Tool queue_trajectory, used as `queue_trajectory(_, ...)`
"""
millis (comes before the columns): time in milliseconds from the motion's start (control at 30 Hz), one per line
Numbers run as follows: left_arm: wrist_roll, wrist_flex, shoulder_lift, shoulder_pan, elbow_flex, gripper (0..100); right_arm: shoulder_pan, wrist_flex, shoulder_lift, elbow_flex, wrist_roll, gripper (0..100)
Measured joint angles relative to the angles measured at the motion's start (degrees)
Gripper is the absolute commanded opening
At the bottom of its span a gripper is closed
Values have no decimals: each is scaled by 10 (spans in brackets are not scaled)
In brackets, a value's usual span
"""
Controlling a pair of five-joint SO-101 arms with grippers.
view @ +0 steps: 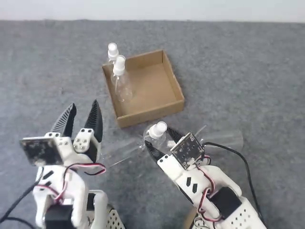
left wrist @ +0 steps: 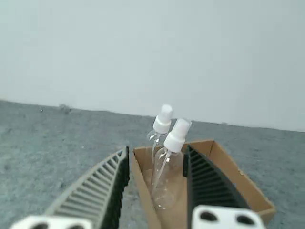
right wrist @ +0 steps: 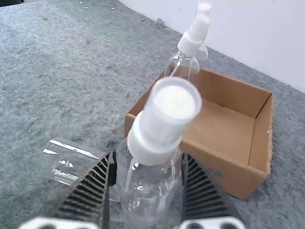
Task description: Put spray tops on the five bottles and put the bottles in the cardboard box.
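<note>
Currently: left tool spread apart, raised left of the cardboard box. Two capped bottles stand in its far-left corner. Right tool is clamped on another capped bottle at the box's near side.

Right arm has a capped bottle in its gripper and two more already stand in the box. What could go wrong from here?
1. The held bottle sits between the right gripper fingers by its smooth, clear body, so it might tilt or slip when carried.
2. The two standing bottles crowd one corner of the box; lowering a third close by could topple them.
3. A lying bottle rests on the table just beside that gripper and could get nudged and roll.
</note>
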Motion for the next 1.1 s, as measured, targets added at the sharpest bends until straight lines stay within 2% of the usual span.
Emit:
queue_trajectory(267,0,4,0,-23,85,174,0,0,0,0,0,13)
queue_trajectory(600,1,-80,0,-141,186,177,0,0,0,0,0,13)
queue_trajectory(1100,-1,-145,0,-143,261,177,0,0,0,0,0,13)
